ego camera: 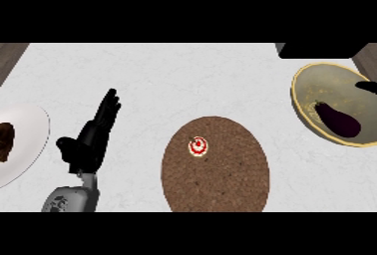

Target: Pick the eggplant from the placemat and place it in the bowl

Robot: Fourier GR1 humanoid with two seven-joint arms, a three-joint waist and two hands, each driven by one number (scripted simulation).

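In the head view, the left hand (90, 137) is seen at the lower left of the pale bench (184, 79), its fingers (109, 104) held straight and close together, pointing up and away, with the thumb spread to the side and nothing held. Well to the right of those fingers, a brown oval placemat (221, 184) lies flat on the bench, and a small round red and white object (198, 146) rests on its upper left part. Far to the right of the fingers, near the picture's edge, a yellowish bowl (313, 79) is seen, and the dark purple eggplant (338, 121) lies inside it, toward its lower side. A dark shape at the bowl's right rim is cut off by the edge and cannot be identified. To the left of the fingers, a white plate (33, 124) carries a brown piece of food (6, 139).
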